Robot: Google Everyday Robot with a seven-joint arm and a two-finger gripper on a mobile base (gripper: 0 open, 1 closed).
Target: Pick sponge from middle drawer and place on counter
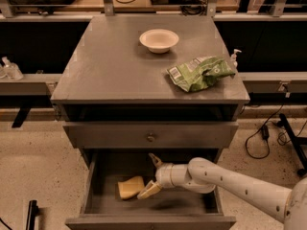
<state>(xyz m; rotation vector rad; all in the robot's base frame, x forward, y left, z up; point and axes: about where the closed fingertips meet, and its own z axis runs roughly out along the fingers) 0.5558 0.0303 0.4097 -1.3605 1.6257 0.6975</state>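
Note:
The pale yellow sponge (131, 187) lies flat on the floor of the open middle drawer (96, 195), left of centre. My gripper (151, 176) reaches into the drawer from the right on a white arm. It is open, one finger pointing up toward the back and the other low beside the sponge's right edge. The sponge is not between the fingers. The grey counter (115, 66) is the cabinet top above.
A white round bowl (159, 40) stands at the back of the counter. A green and white snack bag (199, 73) lies at its right side. A shut drawer front with a small knob (150, 137) sits just above the open drawer. Cables lie on the floor at right.

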